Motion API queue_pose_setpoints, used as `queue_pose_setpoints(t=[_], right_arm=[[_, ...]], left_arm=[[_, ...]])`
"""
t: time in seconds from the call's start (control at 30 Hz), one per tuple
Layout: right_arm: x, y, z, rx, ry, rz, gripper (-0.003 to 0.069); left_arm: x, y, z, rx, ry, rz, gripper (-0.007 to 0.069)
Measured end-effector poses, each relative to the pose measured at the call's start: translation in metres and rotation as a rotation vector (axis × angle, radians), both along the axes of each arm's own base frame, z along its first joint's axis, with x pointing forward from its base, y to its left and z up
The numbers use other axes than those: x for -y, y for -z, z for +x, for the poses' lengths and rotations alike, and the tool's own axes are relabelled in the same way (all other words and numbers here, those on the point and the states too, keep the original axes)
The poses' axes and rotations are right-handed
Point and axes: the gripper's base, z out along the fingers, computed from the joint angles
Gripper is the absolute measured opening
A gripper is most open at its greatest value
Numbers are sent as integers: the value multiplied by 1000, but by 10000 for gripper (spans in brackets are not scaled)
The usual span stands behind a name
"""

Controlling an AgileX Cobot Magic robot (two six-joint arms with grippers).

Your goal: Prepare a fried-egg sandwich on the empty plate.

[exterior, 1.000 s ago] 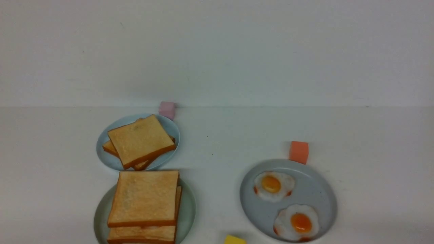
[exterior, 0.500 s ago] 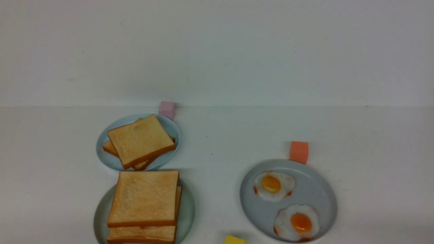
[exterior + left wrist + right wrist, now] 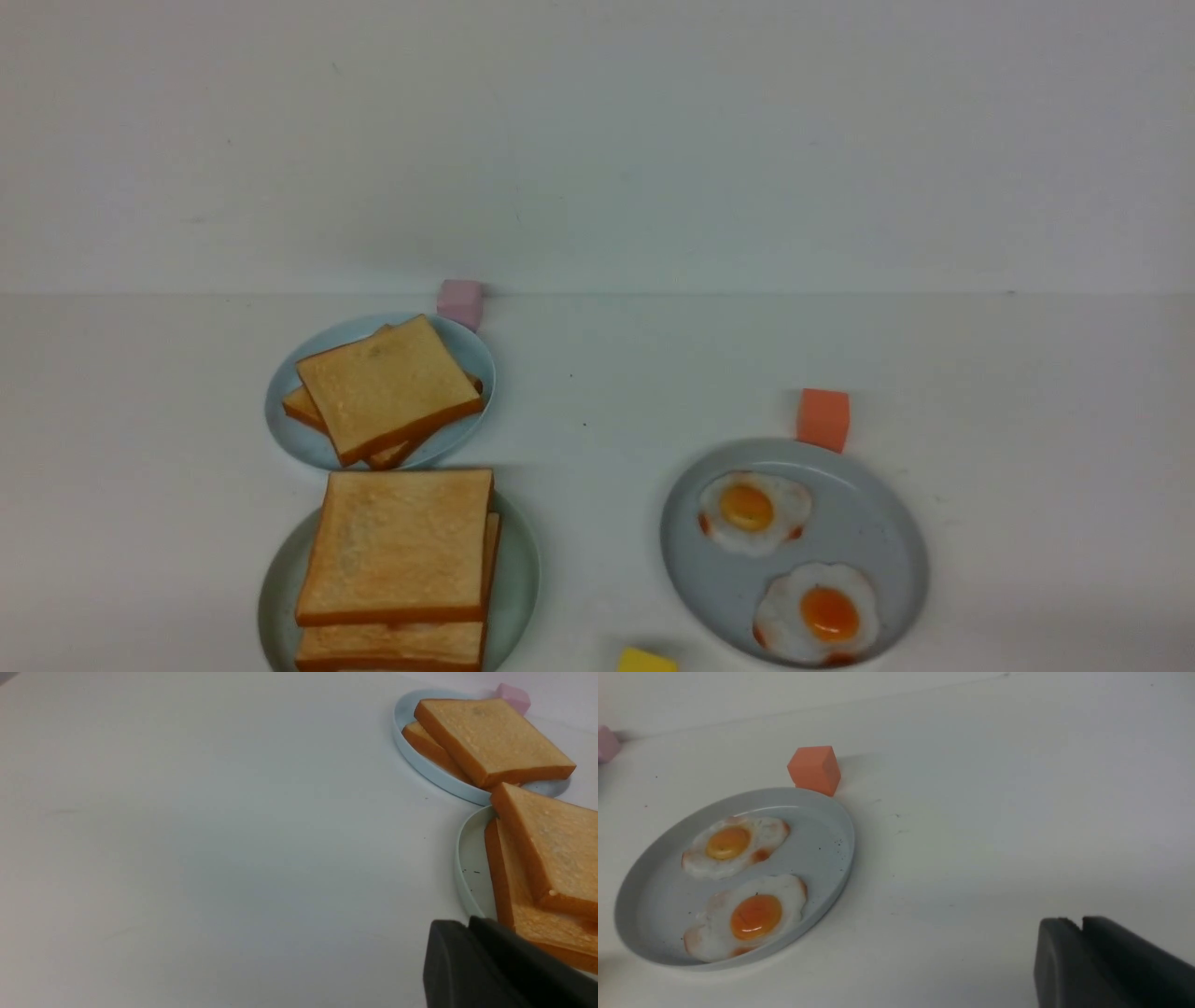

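Two square golden toast slices [image 3: 397, 546] lie stacked on the pale mint-green plate [image 3: 518, 579] at the front left. What lies between them is hidden. The stack [image 3: 551, 844] and the plate rim [image 3: 469, 868] also show in the left wrist view, just beyond my left gripper [image 3: 468, 921], which is shut and empty. My right gripper [image 3: 1078, 919] is shut and empty over bare table, to the right of the blue-grey plate [image 3: 831, 826]. That plate holds two fried eggs [image 3: 733, 844] [image 3: 754, 914]. Neither gripper shows in the front view.
A smaller pale-blue plate [image 3: 471, 359] behind the mint plate holds a looser pile of toast [image 3: 387, 385]. A pink cube [image 3: 460, 301] stands behind it, an orange cube [image 3: 823, 419] behind the egg plate [image 3: 868, 523], and a yellow cube [image 3: 646, 661] at the front edge.
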Motion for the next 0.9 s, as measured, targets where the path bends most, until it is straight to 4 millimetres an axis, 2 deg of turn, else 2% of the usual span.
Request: queue_pose_setpoints(t=[0.9], right_arm=[[0, 0, 0, 0, 0, -2, 120]], left_arm=[[0, 0, 0, 0, 0, 0, 76]])
